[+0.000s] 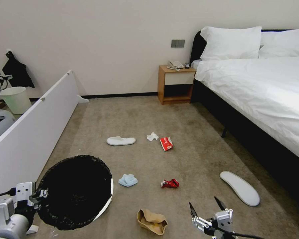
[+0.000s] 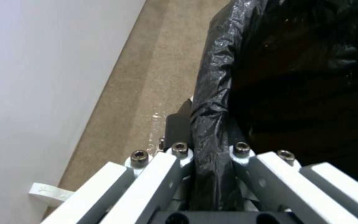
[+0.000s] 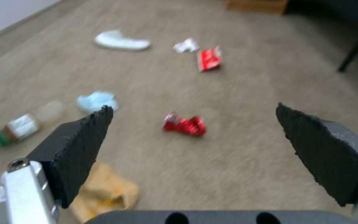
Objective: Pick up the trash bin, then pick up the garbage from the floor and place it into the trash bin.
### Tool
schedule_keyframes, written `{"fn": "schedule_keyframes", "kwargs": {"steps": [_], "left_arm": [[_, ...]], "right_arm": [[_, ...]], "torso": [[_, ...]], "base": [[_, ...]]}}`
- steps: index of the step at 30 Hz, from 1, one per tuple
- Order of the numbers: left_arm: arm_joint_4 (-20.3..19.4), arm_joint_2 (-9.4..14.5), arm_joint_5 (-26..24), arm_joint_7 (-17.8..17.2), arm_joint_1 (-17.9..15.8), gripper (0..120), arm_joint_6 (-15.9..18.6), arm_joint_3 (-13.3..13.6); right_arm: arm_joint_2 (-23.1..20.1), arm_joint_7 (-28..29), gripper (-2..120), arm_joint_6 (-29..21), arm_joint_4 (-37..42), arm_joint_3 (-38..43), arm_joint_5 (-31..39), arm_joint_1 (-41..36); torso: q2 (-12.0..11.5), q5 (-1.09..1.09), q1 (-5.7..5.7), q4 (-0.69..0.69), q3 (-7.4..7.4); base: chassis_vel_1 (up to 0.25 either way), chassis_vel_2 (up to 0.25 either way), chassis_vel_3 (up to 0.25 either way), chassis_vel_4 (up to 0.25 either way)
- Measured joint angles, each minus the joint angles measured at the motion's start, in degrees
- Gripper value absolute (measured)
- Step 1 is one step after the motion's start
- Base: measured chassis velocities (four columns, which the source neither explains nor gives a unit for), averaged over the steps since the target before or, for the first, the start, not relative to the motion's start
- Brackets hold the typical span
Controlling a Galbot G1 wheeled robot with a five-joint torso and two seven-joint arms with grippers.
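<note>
Left wrist view: left pincer [image 2: 212, 174] clenched on thin black-bag rim of trash bin [image 2: 295, 93]; bin hangs at pincer tips. Risk: bag slips or tears, bin drops. Right pincer [image 1: 207, 207] released, spread wide above carpet; crumpled paper [image 1: 152, 221] just beside it, red can [image 1: 169, 183] ahead; fast descent could knock either away. Red-white packet [image 1: 166, 143] farther ahead, printing unreadable.
</note>
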Motion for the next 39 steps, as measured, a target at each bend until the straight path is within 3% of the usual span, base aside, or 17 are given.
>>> {"fn": "schedule_keyframes", "kwargs": {"steps": [1,3,4,7,9,13,18,23,28,39], "left_arm": [[-0.2,-0.12,0.08,0.0,0.22,3,0.05,-0.17],[-0.28,-0.16,0.12,0.0,0.28,3,0.08,-0.23],[-0.78,-0.43,0.24,-0.05,0.52,3,0.15,-0.61],[-1.19,-0.65,0.3,-0.14,0.8,3,0.17,-0.85],[-2.04,-1.14,0.43,-0.51,1.84,3,0.18,-1.17],[-2.2,-1.39,0.76,-0.65,2.27,3,0.2,-1.15],[-2.6,-2.78,1.05,-0.96,2.96,3,0.23,-0.32],[-3.29,-2.85,-0.41,-0.86,4.44,3,0.23,-2.51],[-4.18,-3.02,-1.69,-0.62,6.22,3,0.23,-5.37],[-5.09,-3.3,-2.02,-0.62,6.2,3,0.23,-5.63]], "right_arm": [[-2.6,-0.85,100,-0.72,-0.93,-0.24,1.73,0.86],[-3.25,-1.11,100,-0.75,-1.2,-0.31,1.99,1.03],[-7.89,-1.85,100,-0.93,-2.89,-1.07,3.46,1.58],[-10.78,-1.79,100,-1.15,-3.98,-1.62,4.19,1.77],[-15.95,-0.69,100,-1.05,-6.69,-3.27,4.79,2.9],[-17.95,0.12,100,-0.36,-8.37,-4.69,5.47,4.3],[-22.92,0.85,100,-2.17,-12.24,-11.0,10.69,11.72],[-24.1,0.0,100,-4.01,-14.76,-15.56,12.36,18.42],[-23.12,-0.44,100,-9.22,-17.49,-22.17,16.26,26.57],[-22.53,-2.06,100,-15.1,-19.18,-28.31,21.21,32.8]], "torso": [[0.0,0.0,0.0,0.0,0.0],[0.0,0.0,0.0,0.0,0.0],[0.0,0.01,0.0,-0.01,0.0],[0.0,0.0,0.0,-0.01,0.0],[0.0,0.0,0.0,0.0,0.0],[0.0,0.01,0.0,0.0,0.0],[0.0,0.0,0.0,-0.01,0.0],[0.0,-0.01,0.01,0.01,0.01],[-0.01,-0.01,0.0,0.01,0.01],[-0.01,-0.02,0.0,-0.01,0.01]], "base": [[0.0,0.0,0.0,0.0],[0.0,0.0,0.0,0.0],[0.0,0.0,0.0,0.0],[0.0,0.0,0.0,0.0],[0.0,0.0,0.0,0.0],[0.0,0.0,0.0,0.0],[0.0,0.0,0.0,0.0],[0.0,0.0,0.0,0.0],[0.0,0.0,0.0,0.0],[0.0,0.0,0.0,0.0]]}}
